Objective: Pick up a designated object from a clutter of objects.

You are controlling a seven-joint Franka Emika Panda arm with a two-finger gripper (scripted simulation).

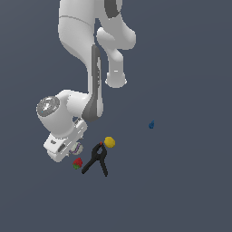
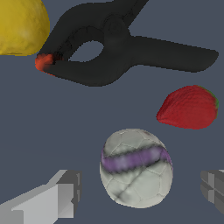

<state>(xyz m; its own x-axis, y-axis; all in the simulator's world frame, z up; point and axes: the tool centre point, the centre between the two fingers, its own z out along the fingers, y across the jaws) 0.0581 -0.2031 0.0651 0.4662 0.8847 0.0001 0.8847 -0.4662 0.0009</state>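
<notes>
The gripper is spread apart, a finger on each side of the striped ball, neither pad visibly touching it. In the exterior view the strawberry lies at about 6 o'clock from the ball. The black clamp sits at 4 o'clock, the yellow ball at 3 by the clamp's red-tipped nose, and a small blue thing well apart at 2.

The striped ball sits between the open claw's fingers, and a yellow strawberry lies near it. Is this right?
Not quite. In the wrist view the strawberry is red, not yellow; the yellow thing is another ball. The striped ball does sit between the open claw's fingers.
</notes>
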